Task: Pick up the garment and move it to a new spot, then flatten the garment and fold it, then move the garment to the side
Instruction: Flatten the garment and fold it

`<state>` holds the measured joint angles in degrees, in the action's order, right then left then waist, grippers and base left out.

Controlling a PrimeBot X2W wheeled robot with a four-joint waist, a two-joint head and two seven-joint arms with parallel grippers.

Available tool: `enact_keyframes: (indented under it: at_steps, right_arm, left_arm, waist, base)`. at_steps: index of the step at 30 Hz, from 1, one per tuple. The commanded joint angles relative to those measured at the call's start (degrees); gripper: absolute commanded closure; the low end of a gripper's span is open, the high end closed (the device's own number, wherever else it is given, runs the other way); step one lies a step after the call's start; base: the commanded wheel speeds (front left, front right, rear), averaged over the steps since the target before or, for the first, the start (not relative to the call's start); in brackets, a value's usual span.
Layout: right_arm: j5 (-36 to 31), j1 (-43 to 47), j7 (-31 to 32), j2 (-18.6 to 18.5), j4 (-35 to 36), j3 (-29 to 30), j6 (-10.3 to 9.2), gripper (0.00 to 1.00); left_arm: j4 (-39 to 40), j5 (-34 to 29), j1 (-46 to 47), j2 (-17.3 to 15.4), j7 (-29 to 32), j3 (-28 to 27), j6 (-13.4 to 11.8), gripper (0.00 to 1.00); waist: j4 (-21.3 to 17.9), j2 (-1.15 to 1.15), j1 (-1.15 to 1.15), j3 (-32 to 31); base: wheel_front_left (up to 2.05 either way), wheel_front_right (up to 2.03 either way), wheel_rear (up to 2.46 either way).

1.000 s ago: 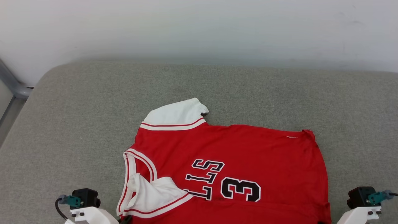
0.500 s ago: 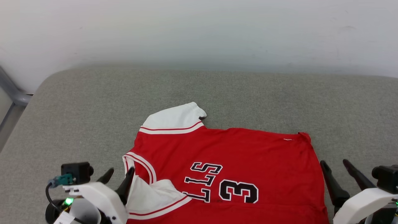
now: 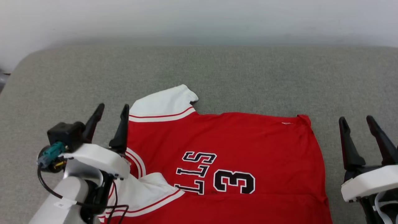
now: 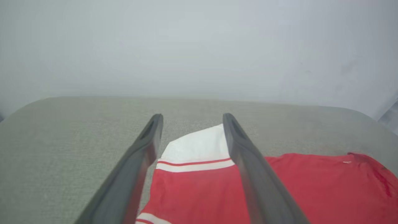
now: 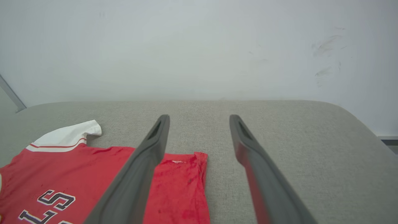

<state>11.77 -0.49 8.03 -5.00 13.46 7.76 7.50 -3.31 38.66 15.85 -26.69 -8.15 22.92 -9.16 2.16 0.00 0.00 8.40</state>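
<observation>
While garment (image 3: 236, 140) lies on cushion (image 3: 217, 68), left end effector (image 3: 113, 106), right end effector (image 3: 355, 118) gape (both empty).

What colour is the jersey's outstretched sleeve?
The sleeve is white with one thin red stripe; the left wrist view shows it best.

left end effector (image 3: 113, 106): dark fingers (image 3: 121, 130), white shell (image 3: 96, 157), teal connector (image 3: 51, 151), black cable (image 3: 46, 189) | right end effector (image 3: 355, 118): dark fingers (image 3: 349, 146), white shell (image 3: 370, 183)
</observation>
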Motion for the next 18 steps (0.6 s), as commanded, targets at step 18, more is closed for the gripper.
enact_keyframes:
  at_steps: [18]
  right_arm:
    - [-0.8, -9.4, -1.7, 1.6, -0.5, -1.6, -0.02, 0.00]
  left_arm:
    - [-20.6, 3.9, 31.2, -1.0, 17.7, 3.2, 12.5, 0.00]
  waist:
    - [-8.7, 0.00, 0.00, 14.2]
  base:
    - [0.00, 0.00, 0.00]
